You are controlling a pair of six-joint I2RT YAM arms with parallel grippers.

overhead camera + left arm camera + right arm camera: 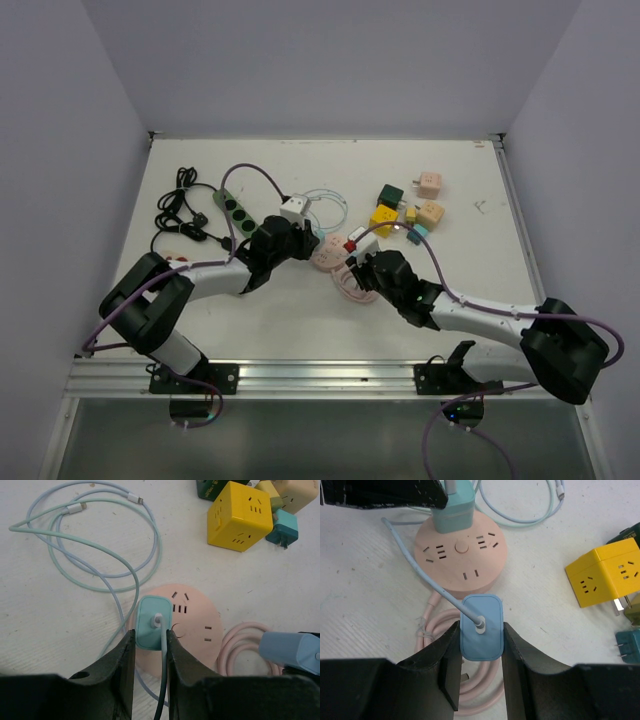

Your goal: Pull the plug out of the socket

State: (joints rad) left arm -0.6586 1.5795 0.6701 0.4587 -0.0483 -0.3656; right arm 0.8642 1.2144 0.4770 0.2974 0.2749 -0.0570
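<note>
A round pink socket (200, 615) lies on the white table; it also shows in the right wrist view (462, 555) and the top view (327, 255). A teal plug (150, 622) with a green cable sits in it. My left gripper (150, 647) is shut on the teal plug's near end, one finger on each side. My right gripper (480, 645) is shut on a blue plug (481, 632) with a pale blue cable. It holds the plug clear of the socket, above the coiled pink cord (470, 680).
A yellow cube adapter (605, 577), a small teal adapter (282, 527) and peach cubes (430, 183) lie to the right. Loose green and lilac cables (90, 545) loop behind the socket. A green power strip (238, 212) and a black cable (180, 210) lie at the left.
</note>
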